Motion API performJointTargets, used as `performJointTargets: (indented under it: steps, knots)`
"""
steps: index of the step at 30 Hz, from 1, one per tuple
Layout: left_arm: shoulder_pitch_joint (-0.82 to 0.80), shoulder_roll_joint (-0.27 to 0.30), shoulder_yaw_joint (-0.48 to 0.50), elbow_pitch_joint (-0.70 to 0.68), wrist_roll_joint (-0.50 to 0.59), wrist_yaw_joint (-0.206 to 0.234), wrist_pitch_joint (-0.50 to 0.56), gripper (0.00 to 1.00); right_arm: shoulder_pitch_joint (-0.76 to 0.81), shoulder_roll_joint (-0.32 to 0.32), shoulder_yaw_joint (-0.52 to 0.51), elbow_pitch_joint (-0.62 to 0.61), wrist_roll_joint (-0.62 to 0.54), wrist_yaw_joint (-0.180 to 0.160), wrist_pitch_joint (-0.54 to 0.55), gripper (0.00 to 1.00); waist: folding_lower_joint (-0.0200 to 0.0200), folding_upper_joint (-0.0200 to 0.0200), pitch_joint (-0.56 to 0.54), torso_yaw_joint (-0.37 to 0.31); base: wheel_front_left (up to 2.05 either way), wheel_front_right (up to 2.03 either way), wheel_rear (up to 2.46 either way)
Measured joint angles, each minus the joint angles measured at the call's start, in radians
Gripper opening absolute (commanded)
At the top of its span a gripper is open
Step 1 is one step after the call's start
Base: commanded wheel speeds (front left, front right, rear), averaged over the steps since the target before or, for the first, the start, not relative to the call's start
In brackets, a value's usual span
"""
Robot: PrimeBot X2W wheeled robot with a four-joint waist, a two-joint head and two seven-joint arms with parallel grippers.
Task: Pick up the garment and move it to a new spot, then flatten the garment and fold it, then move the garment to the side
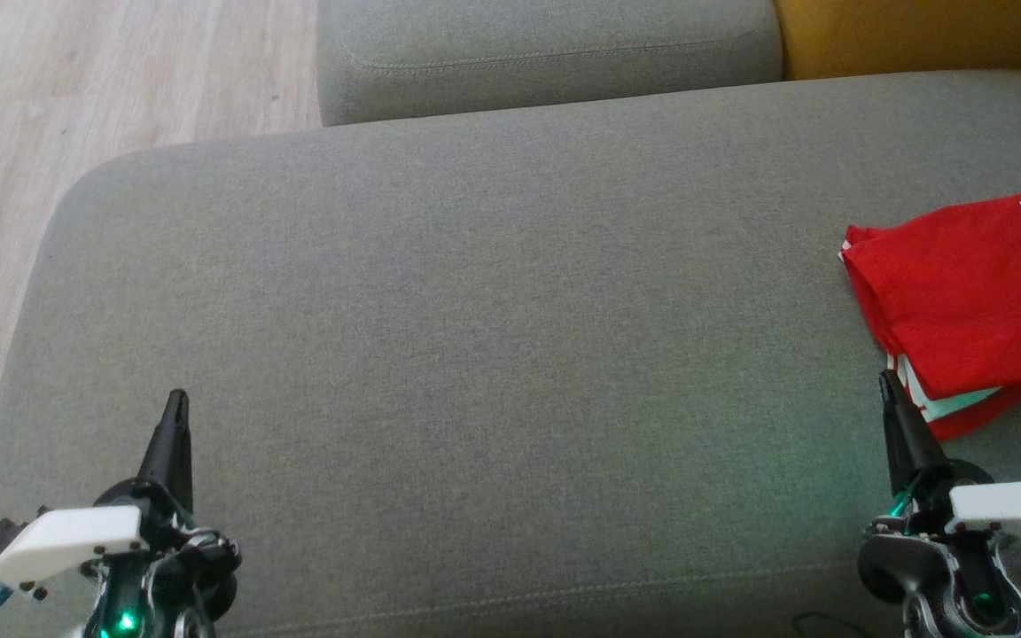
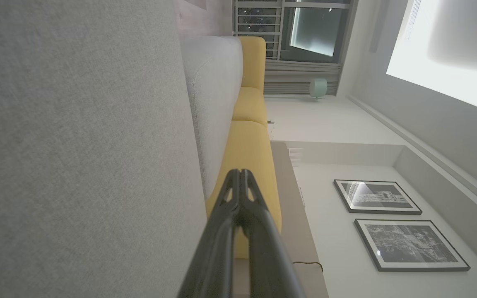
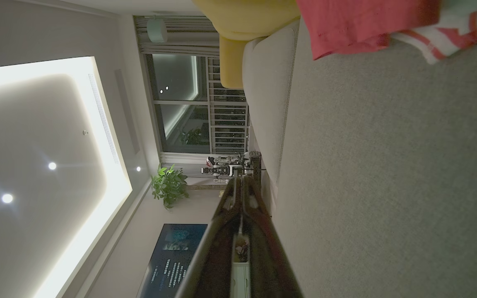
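The garment (image 1: 971,301) is a red shirt with dark lettering and white-and-teal trim, lying folded at the right edge of the grey sofa seat (image 1: 475,337). In the right wrist view a corner of the garment (image 3: 358,25) lies at the top. My right gripper (image 1: 890,381) is shut and empty at the lower right, its tip just beside the garment's near left corner. My left gripper (image 1: 177,399) is shut and empty at the lower left, far from the garment. Both pairs of fingers are pressed together in the left wrist view (image 2: 240,174) and the right wrist view (image 3: 240,182).
A grey back cushion (image 1: 546,53) runs along the far side, with a yellow cushion (image 1: 918,35) to its right. Wooden floor (image 1: 76,80) lies past the seat's left edge. The seat's front edge is close to both grippers.
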Motion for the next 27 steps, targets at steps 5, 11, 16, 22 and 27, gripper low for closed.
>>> performJointTargets:
  steps: [5, 11, 16, 22, 27]
  knots:
    - [0.000, 0.000, 0.000, 0.000, 0.000, 0.000, 0.001, 0.00, 0.000, 0.000, 0.000, 0.000, 0.000, 0.000, 0.000, 0.00, 0.0000, 0.0000, 0.000, 0.000, 0.00, 0.00, 0.00]
    - [0.000, 0.000, 0.000, 0.000, 0.000, 0.000, 0.001, 0.00, 0.000, 0.000, 0.000, 0.000, 0.000, 0.000, 0.000, 0.00, 0.0000, 0.0000, 0.000, 0.000, 0.00, 0.00, 0.00]
    - [0.000, 0.000, 0.000, 0.000, 0.000, 0.000, 0.001, 0.00, 0.000, 0.000, 0.000, 0.000, 0.000, 0.000, 0.000, 0.00, 0.0000, 0.0000, 0.000, 0.000, 0.00, 0.00, 0.00]
    - [0.000, 0.000, 0.000, 0.000, 0.000, 0.000, 0.001, 0.00, 0.000, 0.000, 0.000, 0.000, 0.000, 0.000, 0.000, 0.00, 0.0000, 0.0000, 0.000, 0.000, 0.00, 0.00, 0.00]
    - [0.000, 0.000, 0.000, 0.000, 0.000, 0.000, 0.001, 0.00, 0.000, 0.000, 0.000, 0.000, 0.000, 0.000, 0.000, 0.00, 0.0000, 0.0000, 0.000, 0.000, 0.00, 0.00, 0.00]
